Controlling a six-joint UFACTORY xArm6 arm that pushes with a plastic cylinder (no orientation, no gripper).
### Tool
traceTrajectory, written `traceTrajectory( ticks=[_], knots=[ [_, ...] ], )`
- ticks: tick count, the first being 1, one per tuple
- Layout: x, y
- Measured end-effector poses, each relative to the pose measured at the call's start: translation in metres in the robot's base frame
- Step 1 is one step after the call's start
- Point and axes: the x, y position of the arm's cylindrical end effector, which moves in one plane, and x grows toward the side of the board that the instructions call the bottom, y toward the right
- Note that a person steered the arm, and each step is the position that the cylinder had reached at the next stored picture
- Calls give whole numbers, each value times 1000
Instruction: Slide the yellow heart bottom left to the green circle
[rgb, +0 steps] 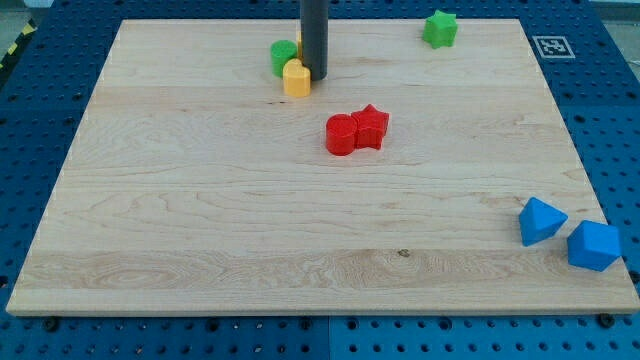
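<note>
The yellow heart lies near the top middle of the wooden board, touching the lower right side of the green circle. My tip stands just right of the yellow heart, touching or nearly touching it. The rod rises straight up out of the view and hides part of what lies behind it, where a sliver of yellow shows.
A green star sits at the top right. A red cylinder and a red star touch each other at the middle. Two blue blocks lie at the bottom right. A marker tag is off the top right corner.
</note>
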Motion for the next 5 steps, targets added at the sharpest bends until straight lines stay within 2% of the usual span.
traceTrajectory(
  ticks=[3,5],
  knots=[
    [45,-29],
    [50,-62]
  ],
)
